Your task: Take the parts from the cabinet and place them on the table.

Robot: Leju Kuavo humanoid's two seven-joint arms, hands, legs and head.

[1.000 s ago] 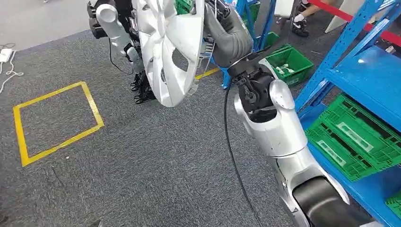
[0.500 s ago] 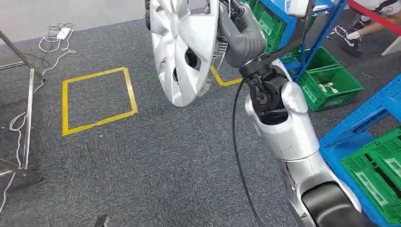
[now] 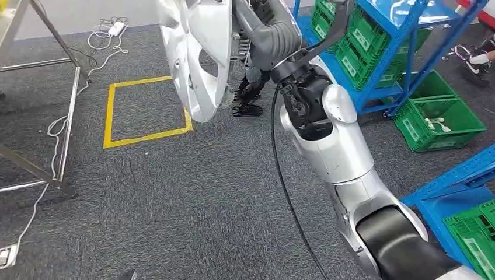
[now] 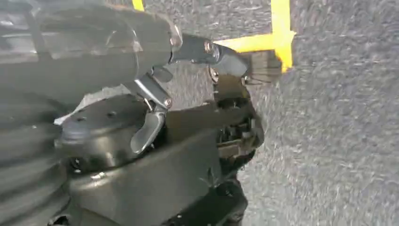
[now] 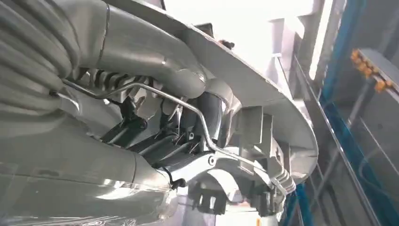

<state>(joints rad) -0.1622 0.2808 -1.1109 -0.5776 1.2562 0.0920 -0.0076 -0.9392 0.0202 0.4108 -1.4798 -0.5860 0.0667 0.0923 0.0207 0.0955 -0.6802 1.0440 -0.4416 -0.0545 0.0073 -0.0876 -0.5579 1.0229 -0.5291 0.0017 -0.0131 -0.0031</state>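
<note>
Hubcap (image 3: 195, 52) is off the cabinet and in transit, carried high in front of the robot, held on edge, well above the carpet. So pick is done; the placing is left, and it is not yet over any surface. A metal frame with thin legs (image 3: 58, 99) stands to the robot's left (could be the target surface's legs, cannot tell).

Hubcap: silver-grey moulded plastic, glossy, round and dished, with swept spokes and dark cut-outs. In the right wrist view its back side (image 5: 263, 155) shows ribbed clips and a thin wire retaining ring running round the rim.

Right robot hand (image 3: 265, 26) grips the hubcap from behind, fingers (image 5: 209, 110) curled in against the inner rim, thumb also on the back side. Grey ribbed cover at the wrist, silver shell arm behind it, black cable trailing down.

Left robot hand (image 4: 188, 94) hangs low by the body, holds nothing; its fingers look partly curled, one reaching out over the yellow tape, but whether spread or closed I cannot tell (blurry).

Floor: dark grey short-pile carpet, yellow tape square (image 3: 146, 108) stuck flat. Blue steel shelving (image 3: 403, 41) on the right carries green ribbed plastic crates (image 3: 438, 119), some lying on the floor beside it.
</note>
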